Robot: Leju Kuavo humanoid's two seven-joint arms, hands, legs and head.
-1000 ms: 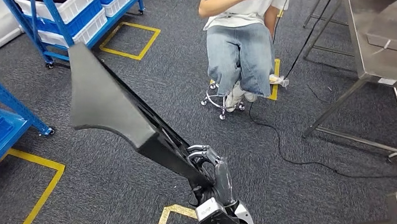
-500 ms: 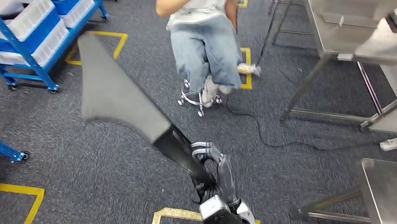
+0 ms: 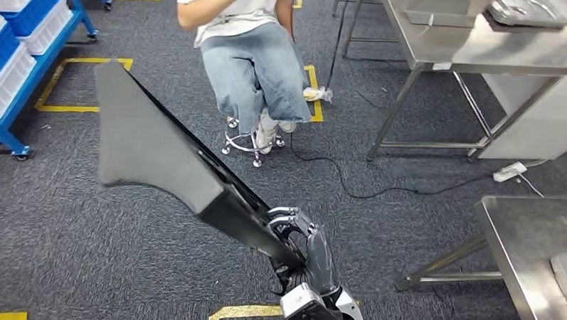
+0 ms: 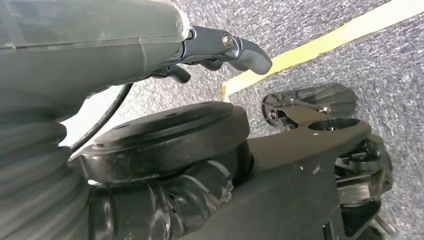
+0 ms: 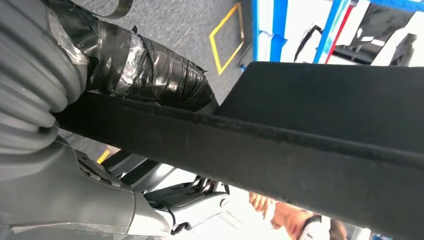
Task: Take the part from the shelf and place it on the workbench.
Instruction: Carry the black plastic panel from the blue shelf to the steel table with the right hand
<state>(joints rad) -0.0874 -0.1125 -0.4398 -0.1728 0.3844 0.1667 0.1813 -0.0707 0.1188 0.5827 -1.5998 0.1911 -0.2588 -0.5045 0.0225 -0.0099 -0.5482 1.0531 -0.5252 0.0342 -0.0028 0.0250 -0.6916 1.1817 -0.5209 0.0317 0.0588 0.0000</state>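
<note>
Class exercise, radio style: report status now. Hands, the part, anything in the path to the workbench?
Right robot hand grips the part at its narrow end. Left robot hand holds nothing. Part not yet on the workbench. Seated person ahead, cable across the floor.

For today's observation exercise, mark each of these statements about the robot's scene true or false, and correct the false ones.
1. The right hand grips the narrow end of the long dark part. True.
2. The part already lies on the steel workbench. False: it is held up over the carpet, apart from the bench.
3. A person sits on a stool ahead of the robot. True.
4. The blue shelf stands to the right of the person. False: it is at the picture's left edge.
5. The left hand holds a white bin. False: it holds nothing.
</note>
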